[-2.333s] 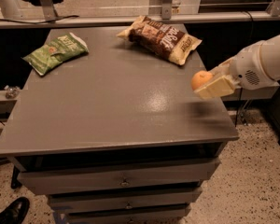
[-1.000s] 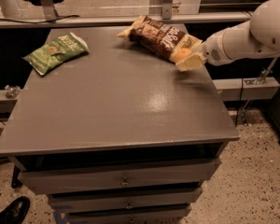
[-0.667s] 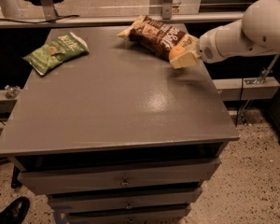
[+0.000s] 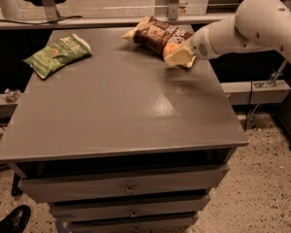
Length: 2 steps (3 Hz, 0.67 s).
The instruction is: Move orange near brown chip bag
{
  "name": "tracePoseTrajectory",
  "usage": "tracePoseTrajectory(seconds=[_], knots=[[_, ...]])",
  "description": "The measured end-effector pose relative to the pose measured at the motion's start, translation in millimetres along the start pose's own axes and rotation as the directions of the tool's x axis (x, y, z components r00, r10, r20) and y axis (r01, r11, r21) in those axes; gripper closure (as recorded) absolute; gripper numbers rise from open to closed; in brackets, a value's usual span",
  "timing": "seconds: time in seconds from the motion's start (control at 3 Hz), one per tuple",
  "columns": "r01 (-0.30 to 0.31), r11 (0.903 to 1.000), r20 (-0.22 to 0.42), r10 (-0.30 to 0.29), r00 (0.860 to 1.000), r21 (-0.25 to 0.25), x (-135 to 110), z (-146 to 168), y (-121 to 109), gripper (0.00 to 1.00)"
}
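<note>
The brown chip bag (image 4: 157, 34) lies at the back right of the grey table (image 4: 116, 101), dark brown with cream ends and white lettering. My gripper (image 4: 178, 56) reaches in from the right and sits just in front of the bag's right end, low over the table. It is shut on the orange (image 4: 171, 49), whose rounded top shows between the cream-coloured fingers (image 4: 182, 58), right beside the bag.
A green chip bag (image 4: 58, 54) lies at the back left of the table. The white arm (image 4: 247, 25) stretches over the table's right edge. Drawers (image 4: 128, 188) are below the top. A rail (image 4: 111, 19) runs behind the table. A shoe (image 4: 9, 220) is on the floor at lower left.
My gripper has carried the orange from the table's right edge back and to the left, ending beside the brown chip bag's right end. Both bags have stayed put.
</note>
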State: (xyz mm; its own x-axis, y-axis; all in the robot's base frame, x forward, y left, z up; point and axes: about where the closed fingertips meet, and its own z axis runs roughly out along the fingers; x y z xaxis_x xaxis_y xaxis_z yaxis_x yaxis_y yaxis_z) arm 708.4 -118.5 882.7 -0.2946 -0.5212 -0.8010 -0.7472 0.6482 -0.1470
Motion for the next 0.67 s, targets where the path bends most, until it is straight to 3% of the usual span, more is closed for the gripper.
tracePoseTrajectory(seconds=[0.67], knots=[[-0.013, 0.9998, -0.020, 0.013, 1.000, -0.013, -1, 26, 16, 1.00]])
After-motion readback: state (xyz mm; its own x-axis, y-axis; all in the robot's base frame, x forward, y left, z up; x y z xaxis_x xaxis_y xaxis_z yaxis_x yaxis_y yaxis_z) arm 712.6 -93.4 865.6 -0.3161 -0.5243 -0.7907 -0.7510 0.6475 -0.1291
